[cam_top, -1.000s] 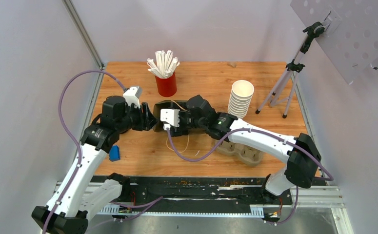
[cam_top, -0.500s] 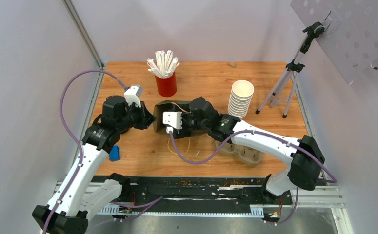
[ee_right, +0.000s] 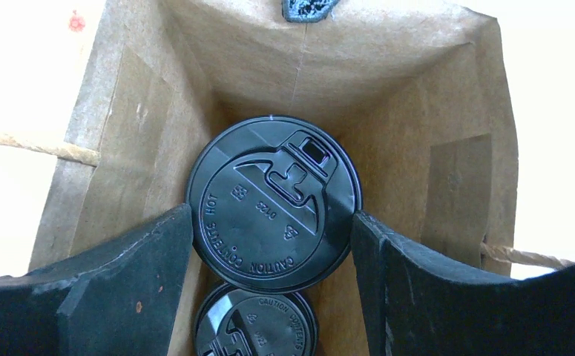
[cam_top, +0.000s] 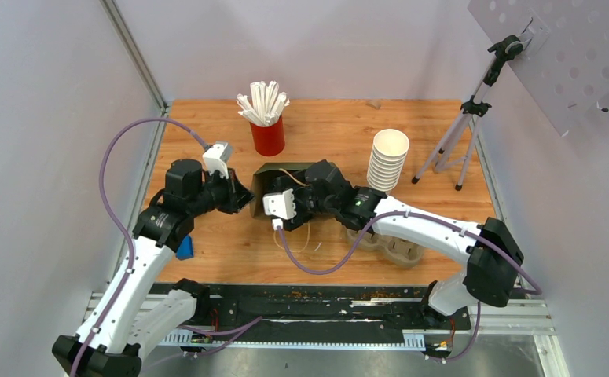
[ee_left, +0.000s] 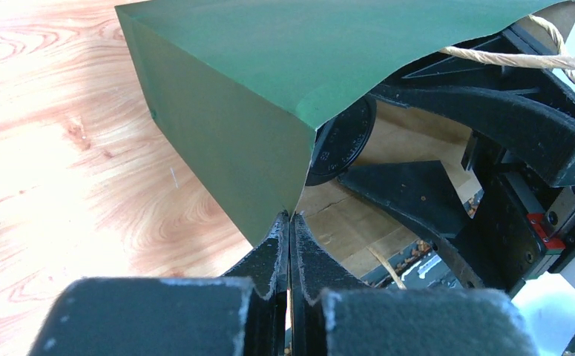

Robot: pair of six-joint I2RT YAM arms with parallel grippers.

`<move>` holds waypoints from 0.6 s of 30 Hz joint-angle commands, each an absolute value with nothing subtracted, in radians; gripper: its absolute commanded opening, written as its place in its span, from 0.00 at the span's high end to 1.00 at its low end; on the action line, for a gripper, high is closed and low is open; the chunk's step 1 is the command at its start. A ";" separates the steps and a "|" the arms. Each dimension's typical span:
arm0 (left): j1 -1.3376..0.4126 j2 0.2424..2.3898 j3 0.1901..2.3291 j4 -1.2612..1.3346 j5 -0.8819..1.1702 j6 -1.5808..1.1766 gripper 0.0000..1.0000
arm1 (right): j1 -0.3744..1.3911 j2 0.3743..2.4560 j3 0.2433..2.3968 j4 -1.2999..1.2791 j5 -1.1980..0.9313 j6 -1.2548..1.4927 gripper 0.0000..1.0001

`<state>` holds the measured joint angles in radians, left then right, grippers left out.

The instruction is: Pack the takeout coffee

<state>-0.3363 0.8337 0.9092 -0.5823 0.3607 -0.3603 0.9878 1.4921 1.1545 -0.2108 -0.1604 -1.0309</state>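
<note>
Black-lidded takeout coffee (ee_right: 273, 204) in brown bag (ee_right: 447, 178), embossed "CAUTION CONTENTS HOT".

Wooden table (cam_top: 324, 126) carries red straw cup (cam_top: 268, 138), cup stack (cam_top: 387, 162), tripod (cam_top: 451, 149), carrier tray (cam_top: 401, 249).

Of the takeout coffee (ee_right: 273, 204) only the lid shows; a second lid (ee_right: 258, 326) is cropped below.

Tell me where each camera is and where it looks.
Top: above, behind, looking down on the table; left arm and right arm show.
Left wrist: on the left hand, facing the bag it pinches.
Right wrist: on the right hand, looking into the bag at a coffee lid between its fingers.
Both wrist views share the bag and lid.
</note>
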 commanded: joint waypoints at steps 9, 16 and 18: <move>-0.339 0.806 0.884 -0.549 0.402 -0.353 1.00 | 0.975 1.534 1.175 -0.164 -0.242 -1.083 0.28; -0.339 0.814 0.888 -0.541 0.414 -0.368 1.00 | 0.970 1.550 1.160 -0.144 -0.244 -1.106 0.28; -0.339 0.812 0.888 -0.544 0.411 -0.366 1.00 | 0.969 1.555 1.162 -0.139 -0.236 -1.111 0.28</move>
